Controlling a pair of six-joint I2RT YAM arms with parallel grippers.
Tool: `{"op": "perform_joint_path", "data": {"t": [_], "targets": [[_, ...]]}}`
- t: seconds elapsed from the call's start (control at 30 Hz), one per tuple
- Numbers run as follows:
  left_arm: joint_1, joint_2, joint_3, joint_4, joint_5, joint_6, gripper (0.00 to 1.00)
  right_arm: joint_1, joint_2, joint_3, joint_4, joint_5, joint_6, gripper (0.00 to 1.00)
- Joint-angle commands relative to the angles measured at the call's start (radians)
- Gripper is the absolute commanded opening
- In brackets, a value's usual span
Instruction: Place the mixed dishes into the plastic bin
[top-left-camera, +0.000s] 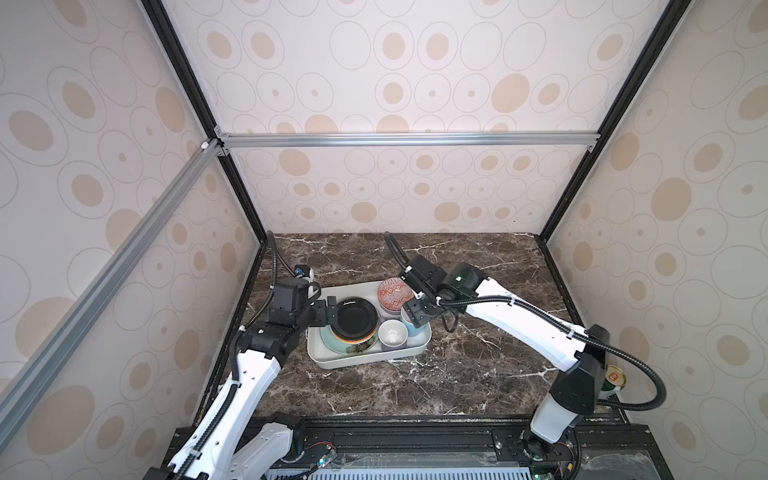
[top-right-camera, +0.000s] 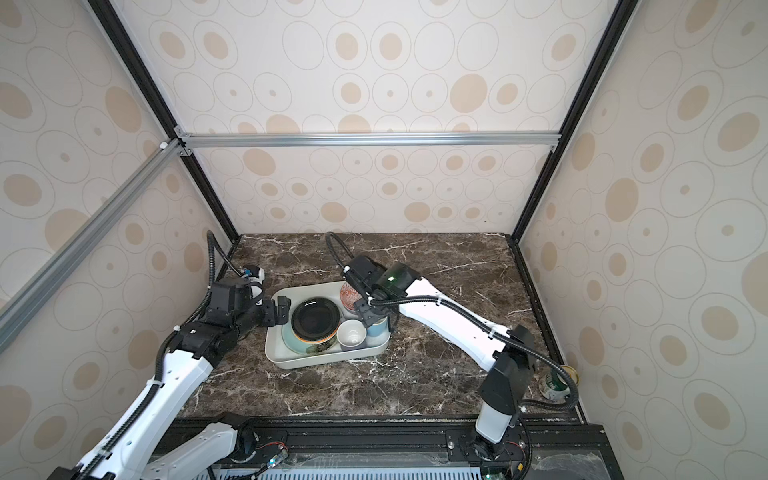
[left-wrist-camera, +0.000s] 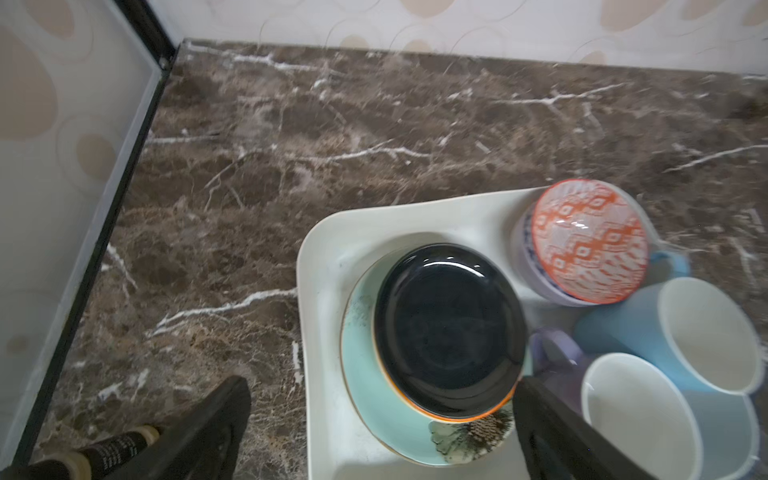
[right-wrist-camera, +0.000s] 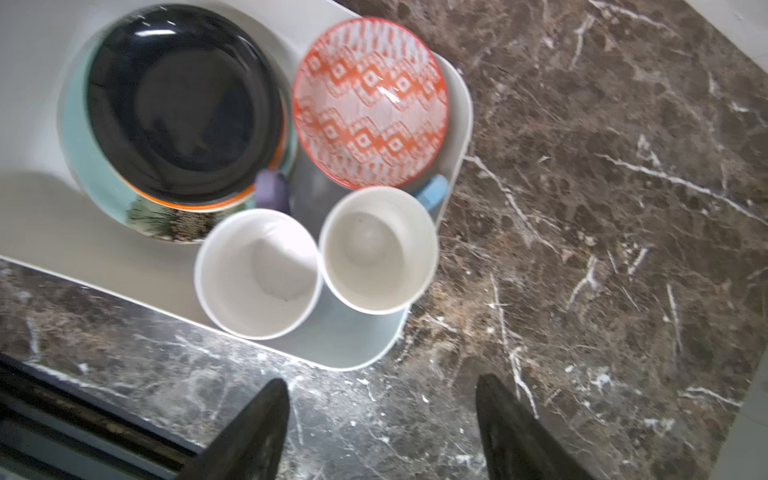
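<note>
All dishes in view lie inside the bin (top-left-camera: 332, 362) on the desk (top-left-camera: 457, 374). The black plate (top-left-camera: 355, 319) covers the teal plate (top-left-camera: 327, 340), of which only an edge shows. At the bin's far right corner, the red bowl (top-left-camera: 392, 292) sits in the lavender bowl (left-wrist-camera: 524, 253), which is mostly hidden. The purple mug (top-left-camera: 392, 332) and the blue mug (right-wrist-camera: 376, 249) stand upright, just beside each other, in the bin's near right corner. In both top views the right gripper (top-left-camera: 415, 315) covers part of the blue mug. Its fingers (right-wrist-camera: 253, 432) are spread, with nothing between them. The left gripper (top-left-camera: 326, 311) is at the bin's left wall, and its fingers (left-wrist-camera: 557, 440) are spread wide and cut off by the picture's edge. A tin can (top-left-camera: 614, 380), well apart from the bin, is half hidden by the right arm.
</note>
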Motion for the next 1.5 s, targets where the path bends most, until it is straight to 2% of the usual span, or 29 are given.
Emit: {"op": "perform_joint_path", "data": {"t": [0.0, 0.1, 0.2, 0.43, 0.63, 0.73, 0.87, 0.97, 1.1, 1.47], "targets": [[0.095, 0.035, -0.034, 0.085, 0.101, -0.052, 0.99, -0.060, -0.083, -0.131, 0.070, -0.024, 0.009, 0.78], [0.151, 0.089, -0.056, 0.130, 0.119, -0.073, 0.96, -0.114, -0.146, -0.233, 0.126, -0.065, 0.011, 0.77], [0.163, 0.175, -0.039, 0.142, 0.101, -0.084, 0.92, -0.148, -0.175, -0.301, 0.177, -0.114, 0.009, 0.77], [0.180, 0.361, 0.024, 0.168, 0.081, -0.108, 0.75, -0.188, -0.178, -0.353, 0.255, -0.194, -0.002, 0.77], [0.183, 0.487, 0.058, 0.187, 0.058, -0.128, 0.69, -0.242, -0.180, -0.385, 0.292, -0.251, -0.011, 0.77], [0.183, 0.529, 0.069, 0.205, 0.068, -0.139, 0.63, -0.256, -0.182, -0.407, 0.309, -0.265, -0.016, 0.77], [0.183, 0.593, 0.091, 0.225, 0.092, -0.155, 0.50, -0.275, -0.175, -0.431, 0.330, -0.292, -0.018, 0.77], [0.183, 0.624, 0.094, 0.247, 0.119, -0.166, 0.45, -0.284, -0.175, -0.437, 0.335, -0.303, -0.024, 0.77], [0.176, 0.648, 0.092, 0.284, 0.169, -0.177, 0.44, -0.297, -0.176, -0.447, 0.339, -0.309, -0.029, 0.77], [0.055, 0.773, 0.220, 0.276, 0.166, -0.203, 0.41, -0.319, -0.188, -0.458, 0.336, -0.302, -0.035, 0.77]]}}
